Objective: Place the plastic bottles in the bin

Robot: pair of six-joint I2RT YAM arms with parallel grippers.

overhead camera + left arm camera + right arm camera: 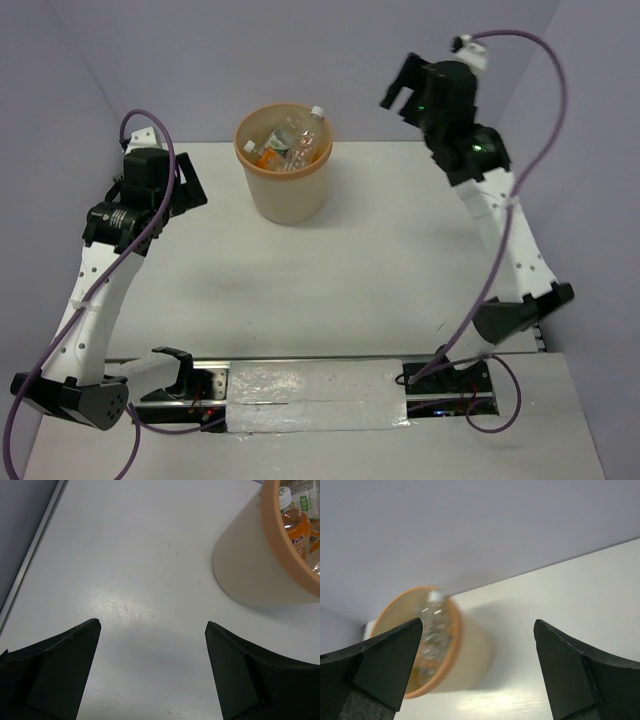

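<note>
The left jaws stood wide apart with nothing between them, well above the bare counter (150, 555) just to the left of the bin (250, 575). The right jaws were spread just as wide and held nothing. They were raised high to the right of the bin and turned back toward it, so the right wrist view caught its open mouth at a slant.

The plastic bottles (288, 145) lay heaped together inside the bin. An orange one with a white cap (296, 527) rested against the bin's left wall, with clear ones packed beside it. A clear white-capped bottle (312, 122) leaned up so that its cap showed at the bin's far right rim.

The bin stood upright on the counter, toward the far edge, between the left arm (95, 280) and the right arm (505, 215). A purple cable (548, 140) looped out from the right arm, well to the right of the bin. A silvery strip (315, 395) lay on the near side of the bin, between the two arm bases.
</note>
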